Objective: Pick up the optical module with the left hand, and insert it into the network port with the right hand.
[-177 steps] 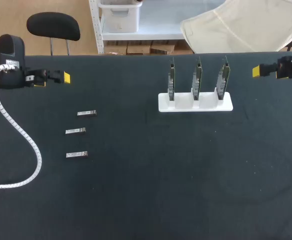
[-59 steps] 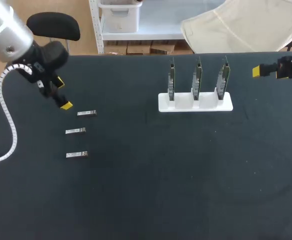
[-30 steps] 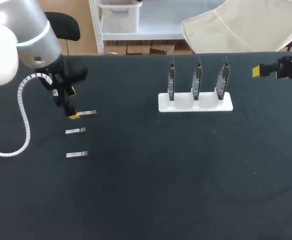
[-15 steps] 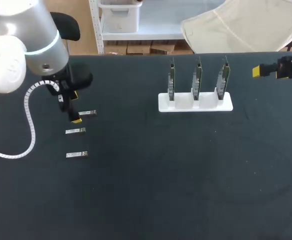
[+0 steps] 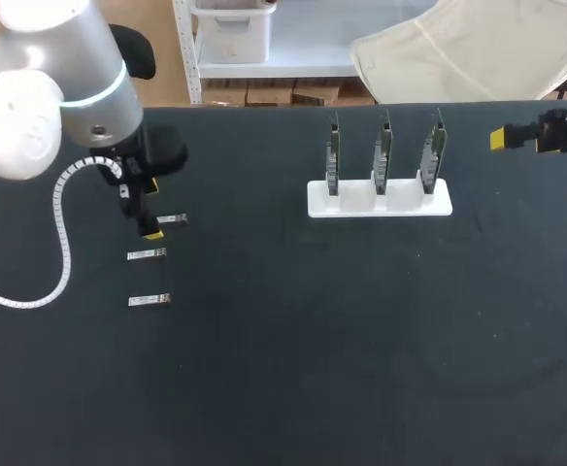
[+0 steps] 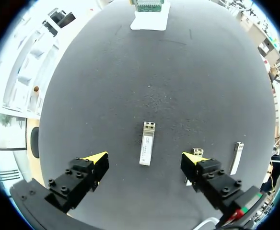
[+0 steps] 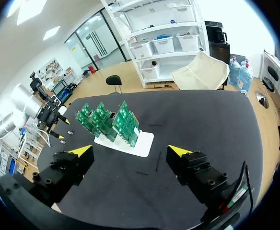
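Silvery slim optical module (image 6: 147, 143), matte black table (image 5: 361, 340)

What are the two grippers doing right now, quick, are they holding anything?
Left gripper: open, holding nothing, with a small metal module lying on the table between its fingers.
Right gripper: open, holding nothing.

head camera looked down on the whole table (image 5: 361, 369); left wrist camera hung close above it, right wrist camera farther off; all three shared the white stand (image 5: 380, 197).
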